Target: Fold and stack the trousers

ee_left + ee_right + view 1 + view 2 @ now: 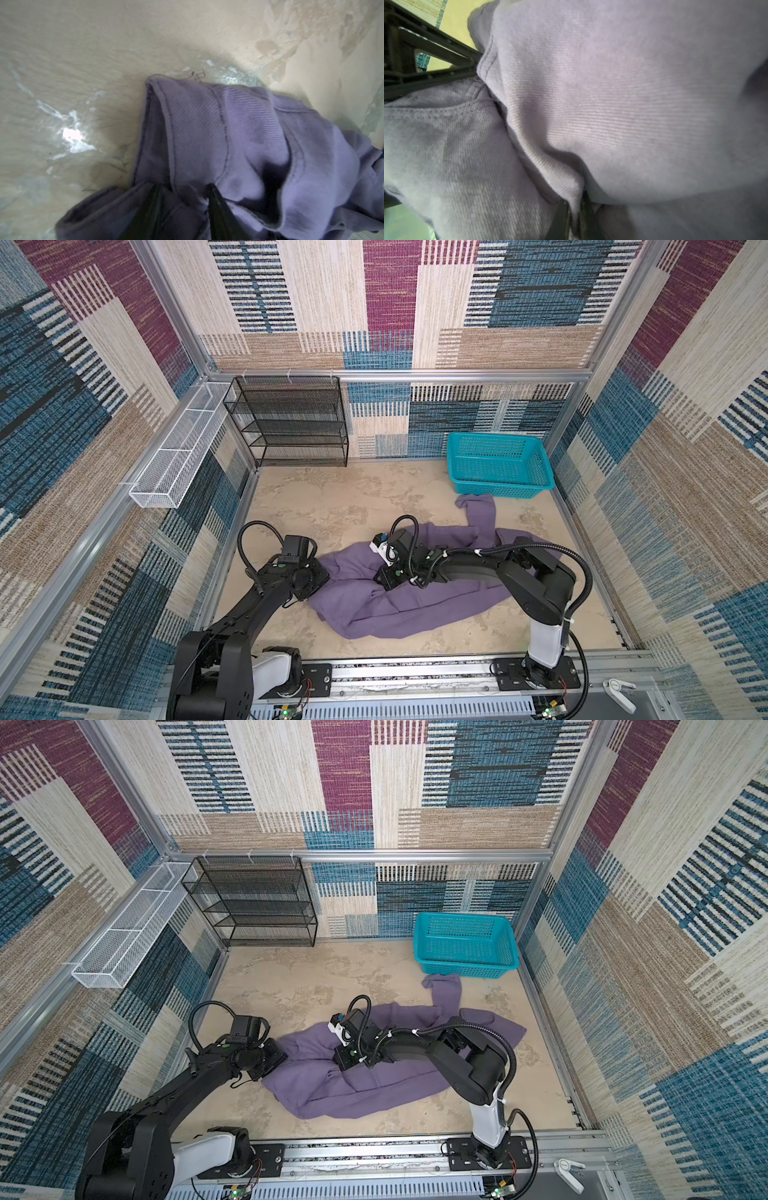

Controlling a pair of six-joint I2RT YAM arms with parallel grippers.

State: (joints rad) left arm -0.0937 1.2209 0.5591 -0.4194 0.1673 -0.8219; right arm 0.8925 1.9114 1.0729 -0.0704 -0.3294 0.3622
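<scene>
The muted-purple trousers (415, 605) (374, 1090) lie crumpled across the middle of the beige table, and one leg end reaches the teal basket's front. My left gripper (318, 591) (272, 1065) points down at their left edge. In the left wrist view its fingers (214, 199) are sunk in the stitched waistband cloth (228, 124), and my left gripper (181, 189) is closing on a fold that rises off the table. My right gripper (384, 578) (347, 1058) reaches across to the middle of the garment. My right gripper (574, 201) is shut on a thin ridge of the trousers (612, 93).
The teal basket (498, 485) (465, 965) stands at the back right. A black mesh shelf (291, 423) is against the back wall. A white wire tray (174, 456) hangs on the left wall. Bare table (332, 497) lies behind the cloth.
</scene>
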